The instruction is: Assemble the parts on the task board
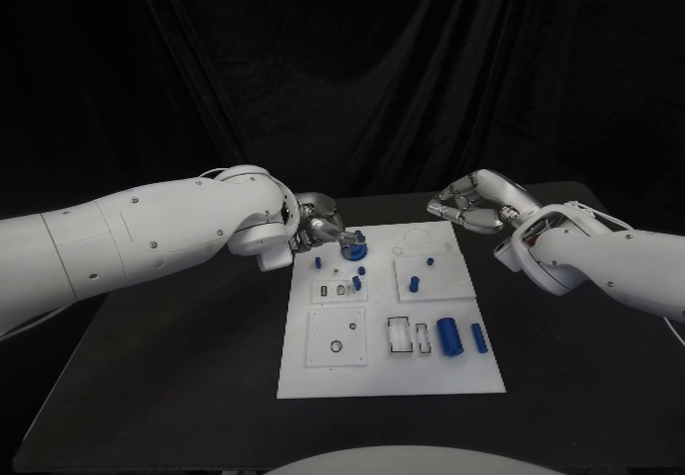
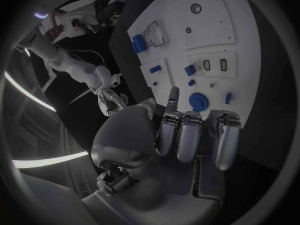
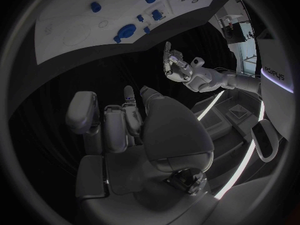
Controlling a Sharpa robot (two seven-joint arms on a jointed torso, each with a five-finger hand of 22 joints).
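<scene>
From the head view, the left hand hovers at the task board's far left corner, right by the round blue part seated there; looks like that's the piece being worked on. The right hand hangs off the far right corner over the counter, fingers curled in, holding nothing. Left wrist view: fingers bent, one pointing at the round part, nothing gripped. Right wrist view: fingers folded, empty. Next it probably needs a clean pinch on that part.
</scene>
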